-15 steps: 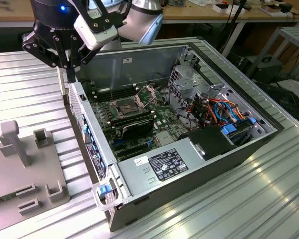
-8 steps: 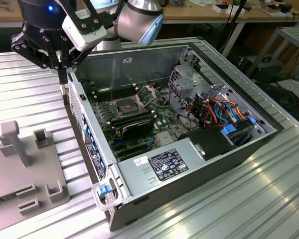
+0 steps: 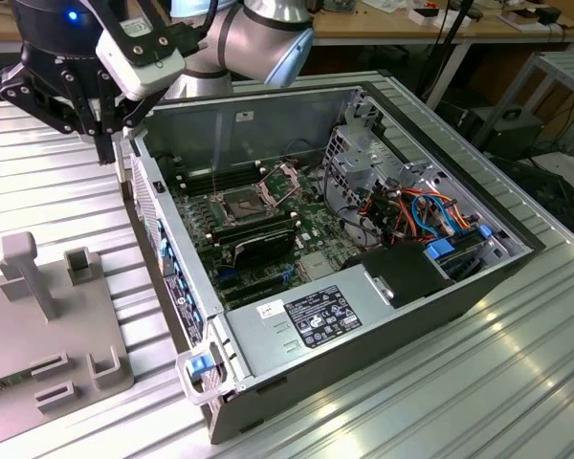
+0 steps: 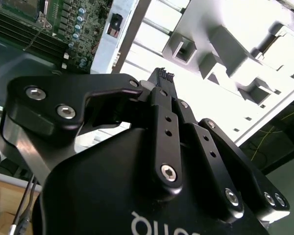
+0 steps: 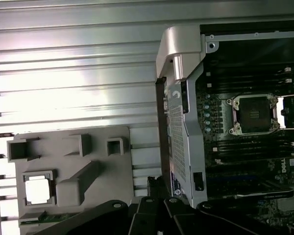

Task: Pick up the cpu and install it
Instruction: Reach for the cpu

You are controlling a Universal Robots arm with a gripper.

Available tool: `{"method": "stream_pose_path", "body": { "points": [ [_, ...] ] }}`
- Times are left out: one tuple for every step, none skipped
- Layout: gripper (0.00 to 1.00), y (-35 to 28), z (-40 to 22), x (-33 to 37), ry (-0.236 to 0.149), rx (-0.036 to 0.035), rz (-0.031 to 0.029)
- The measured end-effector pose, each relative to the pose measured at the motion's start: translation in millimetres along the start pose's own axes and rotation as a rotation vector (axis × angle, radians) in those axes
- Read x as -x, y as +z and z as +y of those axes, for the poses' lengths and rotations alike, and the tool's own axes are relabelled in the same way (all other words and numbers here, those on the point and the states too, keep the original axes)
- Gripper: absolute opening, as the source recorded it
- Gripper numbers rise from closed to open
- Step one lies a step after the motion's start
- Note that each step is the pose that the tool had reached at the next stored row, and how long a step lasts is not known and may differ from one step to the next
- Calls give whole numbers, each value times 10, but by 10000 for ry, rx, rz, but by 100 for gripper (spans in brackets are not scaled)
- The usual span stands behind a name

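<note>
Print on power-supply label (image 3: 318, 318) illegible.

The cpu (image 5: 39, 190) lies in the fixture (image 5: 95, 142), beside the case (image 5: 179, 122) holding the socket (image 5: 253, 113).

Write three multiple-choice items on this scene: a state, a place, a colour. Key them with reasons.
1. How is the motherboard's square, metal-framed CPU socket? A. under a cooler; B. holding a chip; C. open and empty.
2. Where does the silver square CPU lie? A. in the grey moulded fixture tray beside the open metal computer case; B. in that socket; C. on the floor.
3. What colour is the small plastic latch at the case's near corner? A. green; B. blue; C. yellow.
Key: C, its dark bed lies bare; A, it sits in a tray pocket; B, the exterior view shows it blue.
</note>
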State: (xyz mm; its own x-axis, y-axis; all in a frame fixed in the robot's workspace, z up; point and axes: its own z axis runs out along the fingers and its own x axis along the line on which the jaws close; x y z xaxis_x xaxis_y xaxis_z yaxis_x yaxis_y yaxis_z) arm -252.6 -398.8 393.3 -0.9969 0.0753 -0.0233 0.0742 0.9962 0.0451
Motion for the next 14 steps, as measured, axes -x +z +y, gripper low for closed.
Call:
{"method": "stream_pose_path", "body": {
  "points": [
    [11,0,-1,-21,1,0,0],
    [11,-1,-4,-53,1,1,0],
    [11,-2,-6,-88,0,0,0],
    [11,-3,-8,-109,0,0,0],
    [11,-3,-10,-131,0,0,0],
    [11,-4,-11,-154,-1,0,-1],
    [11,-5,-13,-175,-1,0,0],
    [11,-5,-15,-196,0,0,-1],
    [11,-6,-16,-221,0,0,0],
    [11,-6,-18,-244,1,0,0],
    [11,-7,-19,-264,1,0,-1],
    [11,-8,-21,-292,1,0,0],
    [11,-8,-23,-314,1,0,0],
    [11,-8,-25,-340,0,1,-1]
  ]
}}
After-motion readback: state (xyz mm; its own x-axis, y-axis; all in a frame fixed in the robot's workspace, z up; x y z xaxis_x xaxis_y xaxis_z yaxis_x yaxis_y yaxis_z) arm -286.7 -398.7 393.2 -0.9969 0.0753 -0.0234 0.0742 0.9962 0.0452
